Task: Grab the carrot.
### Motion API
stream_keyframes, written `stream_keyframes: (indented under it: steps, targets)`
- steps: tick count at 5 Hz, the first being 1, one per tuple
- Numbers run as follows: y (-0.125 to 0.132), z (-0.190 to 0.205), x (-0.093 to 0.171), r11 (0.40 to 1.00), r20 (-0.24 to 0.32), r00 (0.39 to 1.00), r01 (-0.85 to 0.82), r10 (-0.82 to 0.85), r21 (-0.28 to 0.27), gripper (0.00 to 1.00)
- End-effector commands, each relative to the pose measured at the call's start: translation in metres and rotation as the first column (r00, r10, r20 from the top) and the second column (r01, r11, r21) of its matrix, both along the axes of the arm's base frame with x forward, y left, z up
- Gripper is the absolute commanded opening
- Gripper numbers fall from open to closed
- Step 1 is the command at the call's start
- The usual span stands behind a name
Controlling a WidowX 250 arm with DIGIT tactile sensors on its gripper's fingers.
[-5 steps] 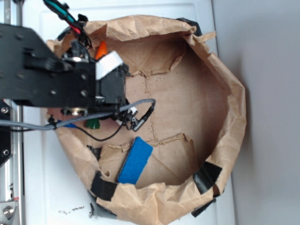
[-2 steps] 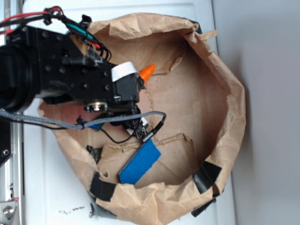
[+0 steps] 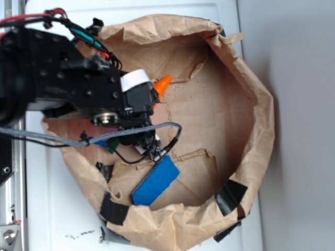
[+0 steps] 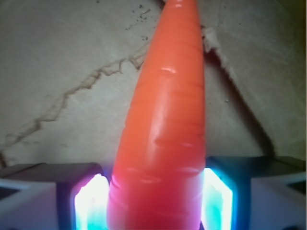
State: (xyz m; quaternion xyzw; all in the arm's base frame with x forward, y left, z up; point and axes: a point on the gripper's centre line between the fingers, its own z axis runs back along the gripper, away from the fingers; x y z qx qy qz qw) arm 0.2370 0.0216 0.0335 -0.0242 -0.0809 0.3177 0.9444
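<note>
The carrot [image 4: 165, 134] is glossy orange and fills the middle of the wrist view, its tapered end pointing away over the brown paper floor. My gripper [image 4: 156, 201] is shut on the carrot, with a glowing pad [image 4: 91, 201] pressed to each side of its thick part. In the exterior view only the carrot's orange tip [image 3: 163, 83] and its dark green stem [image 3: 111, 144] stick out from under the black gripper [image 3: 137, 112], at the left of the bag.
The brown paper bag [image 3: 261, 130] has rolled-down walls all round, patched with black tape [image 3: 230, 196]. A flat blue block [image 3: 155, 180] lies on the bag floor near the front wall. A grey cable [image 3: 131, 130] loops under the arm.
The arm has swung with the carrot, whose tip has moved right and down from near the bag's back-left wall. The blue block has tilted a little.
</note>
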Motion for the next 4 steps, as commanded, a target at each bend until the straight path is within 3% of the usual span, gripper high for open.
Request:
stream_keyframes:
  steps: [1, 3, 4]
  targets:
    - [0.011, 0.082, 0.0, 0.998, 0.129, 0.992, -0.005, 0.013, -0.059, 0.0]
    - [0.007, 0.134, 0.0, 0.999, 0.205, 0.979, 0.014, -0.005, -0.043, 0.0]
    - [-0.003, 0.128, -0.01, 0.985, 0.236, 0.967, 0.058, -0.096, 0.162, 0.76]
